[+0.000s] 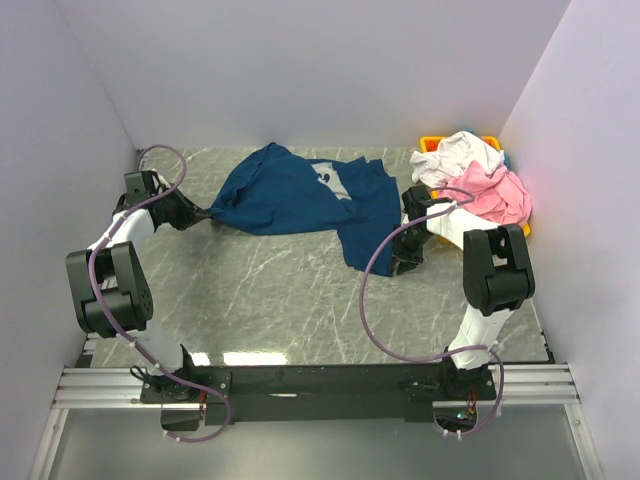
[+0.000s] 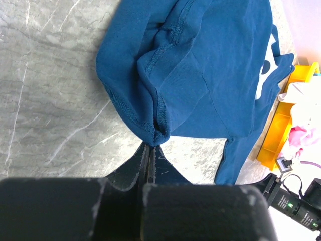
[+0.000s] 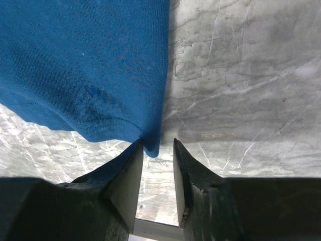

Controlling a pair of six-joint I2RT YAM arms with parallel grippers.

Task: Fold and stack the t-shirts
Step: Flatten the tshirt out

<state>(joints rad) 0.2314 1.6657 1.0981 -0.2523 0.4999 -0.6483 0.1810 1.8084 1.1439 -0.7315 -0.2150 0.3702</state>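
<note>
Navy t-shirt (image 1: 300,195) lay on the table (image 1: 250,290).
Left gripper (image 2: 152,146) pinched its bunched edge; right gripper (image 3: 158,150) gaped at its hem corner. Yellow bin (image 1: 430,144) held the white t-shirt (image 1: 462,155) and pink t-shirt (image 1: 500,195).

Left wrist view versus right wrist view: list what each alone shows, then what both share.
Left wrist only: the left gripper shut on a fold of the navy t-shirt, its white print, the yellow bin, the pink t-shirt, the white t-shirt. Right wrist only: the open right gripper at a hem corner. Both: navy cloth on the marble table.
</note>
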